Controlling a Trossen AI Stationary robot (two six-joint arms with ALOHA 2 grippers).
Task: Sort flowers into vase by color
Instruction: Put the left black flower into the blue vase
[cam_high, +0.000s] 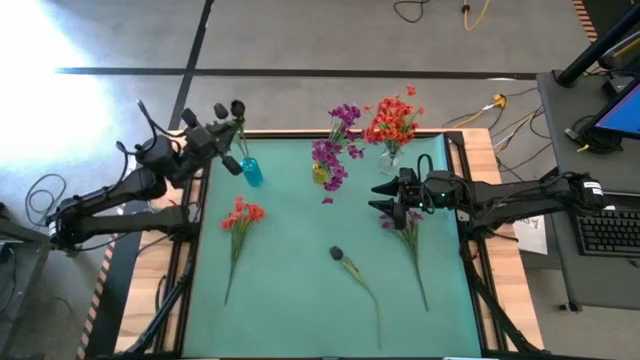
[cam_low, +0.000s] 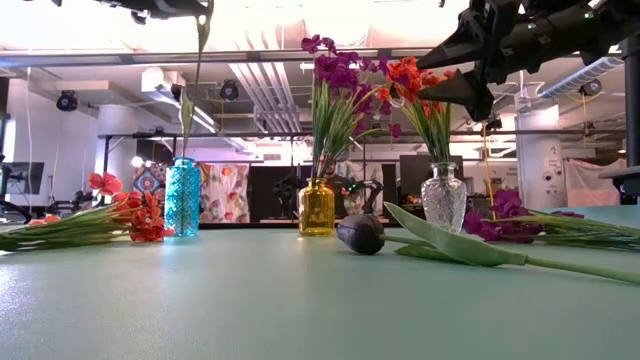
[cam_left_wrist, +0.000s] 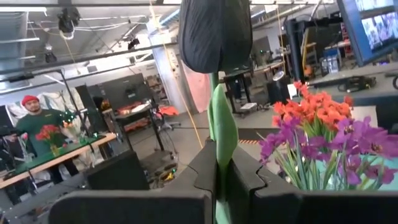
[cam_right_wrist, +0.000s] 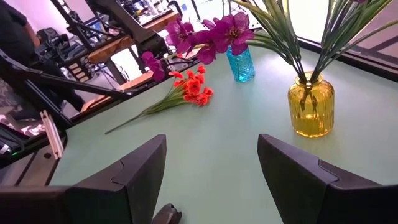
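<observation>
Nearest the low camera, a dark-budded flower lies flat on the green table, while the left gripper is clamped on the stem of another dark bud, holding it above the blue vase. Its stem runs down into the vase's narrow mouth, so a slight sideways drift could catch the rim and tip it. Over the loose purple flower, the right gripper hovers with jaws spread and empty.

Left gripper raised, clamped, right gripper raised, fingers apart
</observation>
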